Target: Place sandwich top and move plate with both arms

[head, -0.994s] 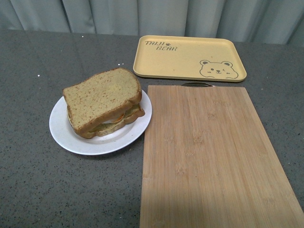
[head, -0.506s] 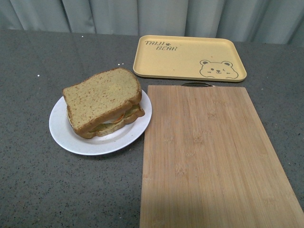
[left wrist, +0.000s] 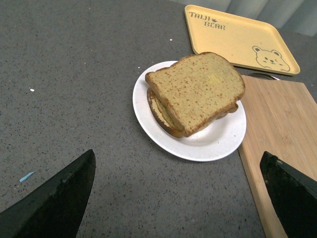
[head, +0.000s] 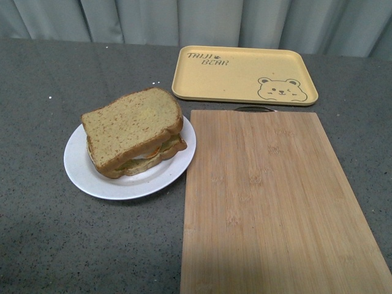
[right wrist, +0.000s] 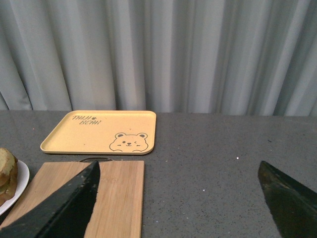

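On the left side of the dark grey counter (head: 55,245) sits the round white plate (head: 82,174). The sandwich top (head: 131,125) lies on the stack on the plate, above another slice of bread (head: 153,160). It is brown with little specks and a darker crust. It sits a bit crooked, so the bottom slice pokes out on the near right side. A bit of white and orange shows between the two slices (too small to tell what it is).

The plate's right rim is right up against the left edge of a big wooden board (head: 275,202). The board is bare and reaches to the near edge of the front view. Just past its far edge lies a yellow tray (head: 242,73) with a bear drawn on it. A grey curtain (head: 184,18) hangs behind the counter.

The left fingers (left wrist: 59,198) are spread wide apart and hold nothing. They hang over the counter, near the plate but not touching it. The right fingers (right wrist: 64,208) are spread wide too and are also empty. They are over the near right part of the counter, by the board.
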